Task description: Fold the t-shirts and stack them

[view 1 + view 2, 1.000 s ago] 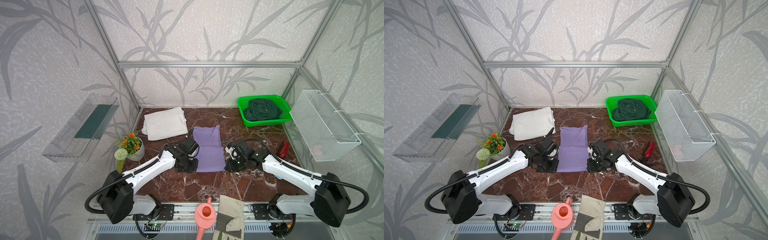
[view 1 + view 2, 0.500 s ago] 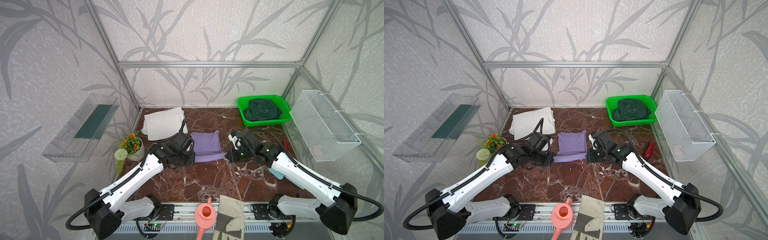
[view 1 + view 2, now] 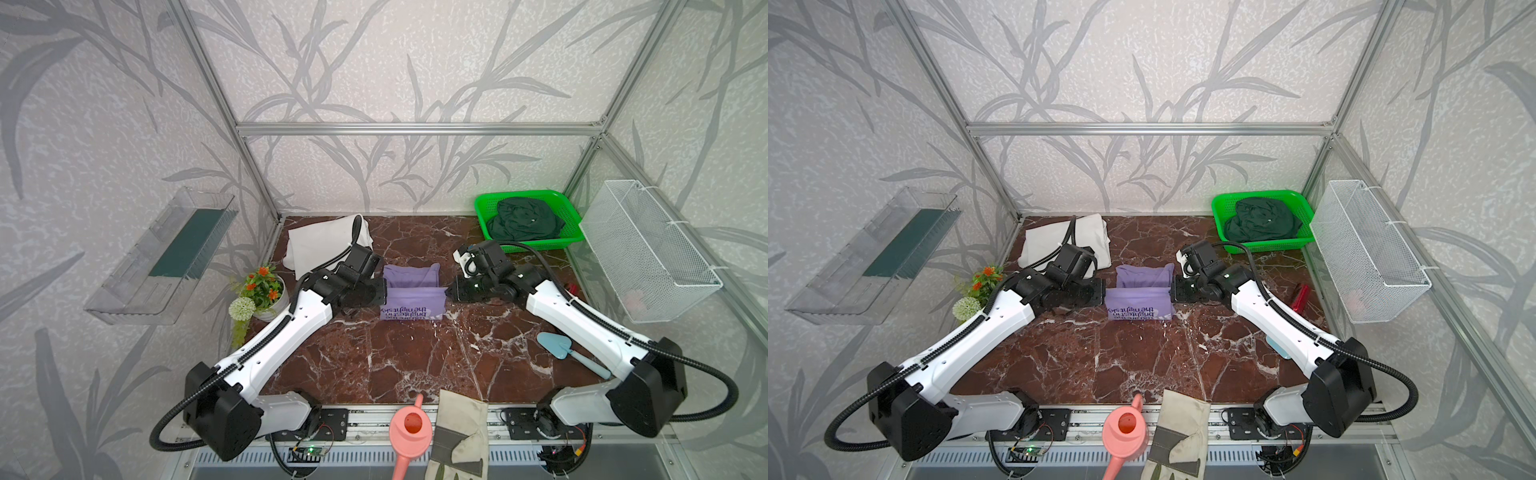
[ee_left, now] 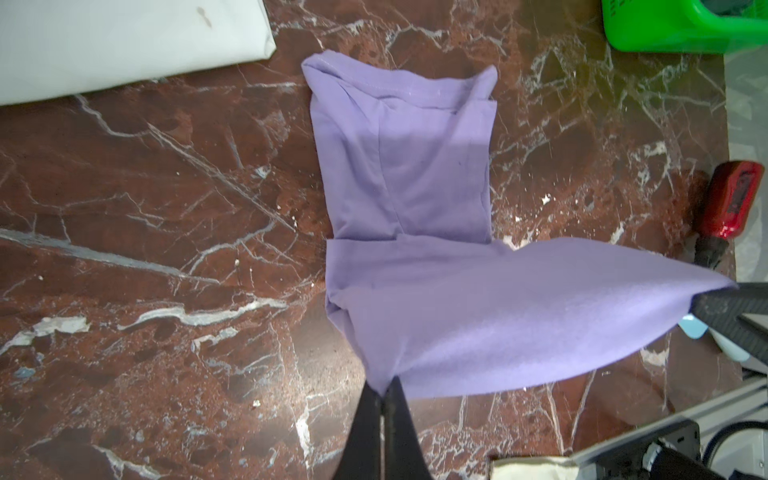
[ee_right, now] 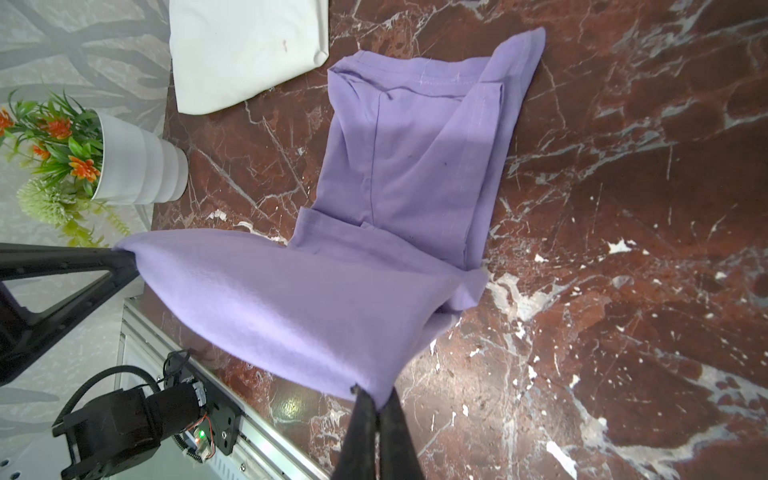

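At the middle of the desk is the purple t-shirt. Its far half lies flat on the desk. Its near half is lifted off the desk, and in both top views I can see words printed on it, upside down.

My left gripper is pinched tight on the shirt corner at 9 o'clock. My right gripper is pinched tight on the corner at 3 o'clock. The lifted cloth is stretched between them.

The white t-shirt lies folded at 11 o'clock, near the back corner and apart from the purple one. The dark green t-shirt sits in a heap in the green basket at 1 o'clock.

A flower pot stands at 9 o'clock by the edge of the desk. A pink watering can and a work glove rest at 6 o'clock on the front rail. A blue trowel lies at 4 o'clock.
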Robot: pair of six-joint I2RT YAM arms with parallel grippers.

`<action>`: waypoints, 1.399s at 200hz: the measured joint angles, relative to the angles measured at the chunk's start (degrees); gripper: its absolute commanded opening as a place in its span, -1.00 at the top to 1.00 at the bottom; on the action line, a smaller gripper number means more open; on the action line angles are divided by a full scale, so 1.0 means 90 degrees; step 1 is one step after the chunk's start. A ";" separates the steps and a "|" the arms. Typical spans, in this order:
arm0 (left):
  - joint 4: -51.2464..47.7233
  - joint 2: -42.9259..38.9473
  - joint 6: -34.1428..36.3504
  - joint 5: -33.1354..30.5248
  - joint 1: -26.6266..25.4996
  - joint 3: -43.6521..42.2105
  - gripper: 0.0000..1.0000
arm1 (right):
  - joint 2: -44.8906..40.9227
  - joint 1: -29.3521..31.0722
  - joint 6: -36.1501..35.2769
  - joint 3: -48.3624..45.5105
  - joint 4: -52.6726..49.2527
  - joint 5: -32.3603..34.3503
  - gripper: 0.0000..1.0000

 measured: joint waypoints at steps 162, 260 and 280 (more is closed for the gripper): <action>0.0141 0.4828 0.0527 0.0988 0.1343 0.4493 1.00 | 0.4158 -0.1549 -0.0809 0.3628 -0.0177 -0.0916 1.00; 0.1639 0.5306 0.1022 0.1236 0.1540 0.3580 0.20 | 0.5314 -0.1690 -0.1270 0.4255 -0.0333 -0.1030 0.03; 0.1936 0.5251 0.0984 0.1440 0.1535 0.3563 0.29 | 0.5178 -0.1608 -0.1168 0.4167 -0.0109 -0.1086 0.23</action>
